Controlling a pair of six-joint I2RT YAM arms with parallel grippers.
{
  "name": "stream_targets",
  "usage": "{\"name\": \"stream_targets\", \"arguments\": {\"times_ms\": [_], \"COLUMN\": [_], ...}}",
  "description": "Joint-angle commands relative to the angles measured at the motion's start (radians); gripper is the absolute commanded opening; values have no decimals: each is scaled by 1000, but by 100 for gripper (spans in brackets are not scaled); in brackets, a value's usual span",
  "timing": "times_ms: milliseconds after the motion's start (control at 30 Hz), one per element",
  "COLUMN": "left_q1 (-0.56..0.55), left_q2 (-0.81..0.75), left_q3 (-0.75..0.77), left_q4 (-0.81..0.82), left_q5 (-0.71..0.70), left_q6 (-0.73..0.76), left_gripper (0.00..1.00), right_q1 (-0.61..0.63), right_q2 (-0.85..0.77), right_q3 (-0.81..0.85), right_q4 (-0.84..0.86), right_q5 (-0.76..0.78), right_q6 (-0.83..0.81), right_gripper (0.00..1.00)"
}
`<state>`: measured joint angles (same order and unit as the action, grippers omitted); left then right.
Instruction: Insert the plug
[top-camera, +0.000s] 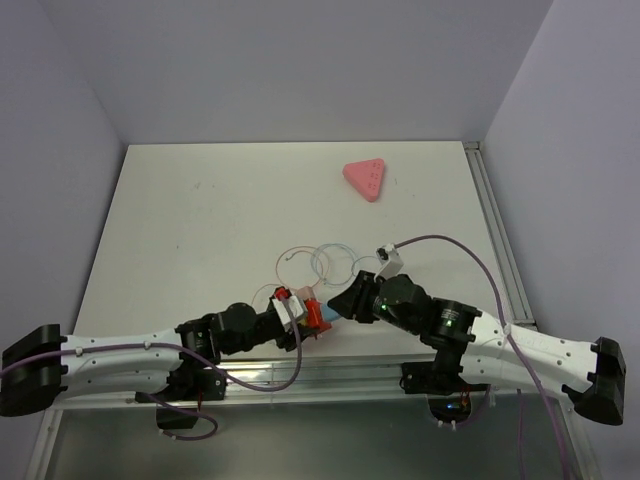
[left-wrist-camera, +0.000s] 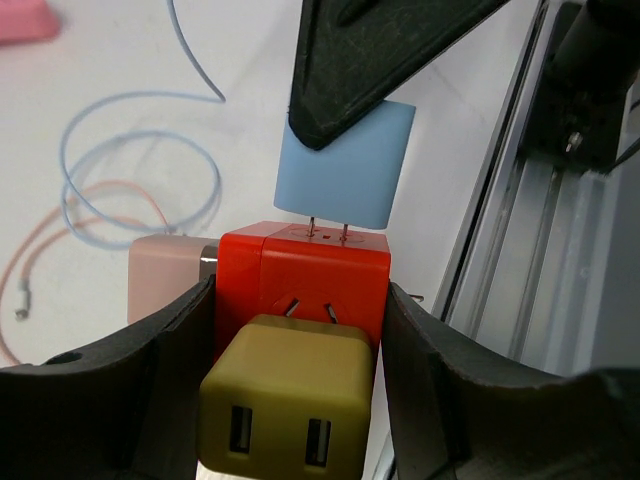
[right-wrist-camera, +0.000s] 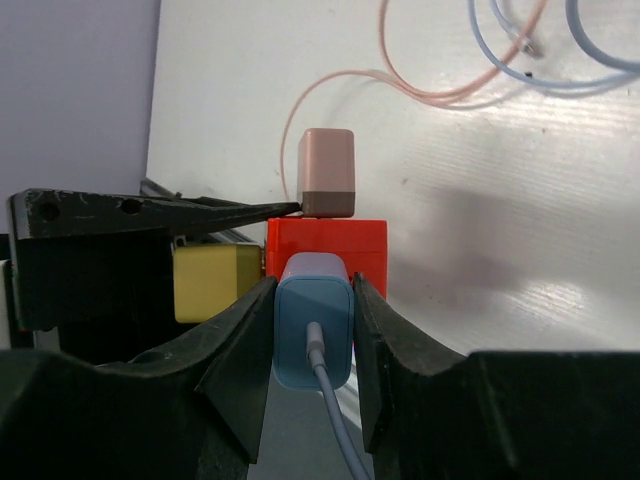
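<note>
Near the table's (top-camera: 200, 220) front edge, the two arms meet nose to nose. The right gripper (right-wrist-camera: 313, 300) is clamped on the light-blue plug (left-wrist-camera: 345, 165), whose two metal prongs touch one face of the orange-red block (left-wrist-camera: 320, 275), the plug's body standing just clear of it. The left gripper (left-wrist-camera: 300, 320) squeezes that block from both sides. An olive-yellow adapter (left-wrist-camera: 285, 390) and a beige-pink adapter (left-wrist-camera: 165, 275) sit in the block's other faces. Thin blue and pink cables (left-wrist-camera: 130, 100) loop just behind, and the pink triangular socket strip (top-camera: 366, 179) lies well apart toward the far right
</note>
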<state>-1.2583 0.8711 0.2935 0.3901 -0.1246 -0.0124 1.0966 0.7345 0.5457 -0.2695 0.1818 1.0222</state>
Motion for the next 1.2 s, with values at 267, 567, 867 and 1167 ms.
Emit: {"name": "stream_targets", "arguments": {"times_ms": [267, 567, 867, 1167], "left_q1": [-3, -4, -4, -24], "left_q2": [97, 98, 288, 428], "left_q3": [142, 67, 156, 182], "left_q4": [15, 27, -75, -79], "left_q5": [-40, 2, 3, -9], "left_q6": [0, 38, 28, -32], "left_gripper": [0, 0, 0, 0], "right_q1": [31, -35, -216, -236], "right_q2": [-18, 129, 373, 537], "right_q3": [-338, -432, -423, -455], "right_q4": [452, 693, 817, 1012], "right_q5": [-142, -373, -643, -737], "right_q6": [157, 101, 13, -2], "right_gripper": [0, 0, 0, 0]}}
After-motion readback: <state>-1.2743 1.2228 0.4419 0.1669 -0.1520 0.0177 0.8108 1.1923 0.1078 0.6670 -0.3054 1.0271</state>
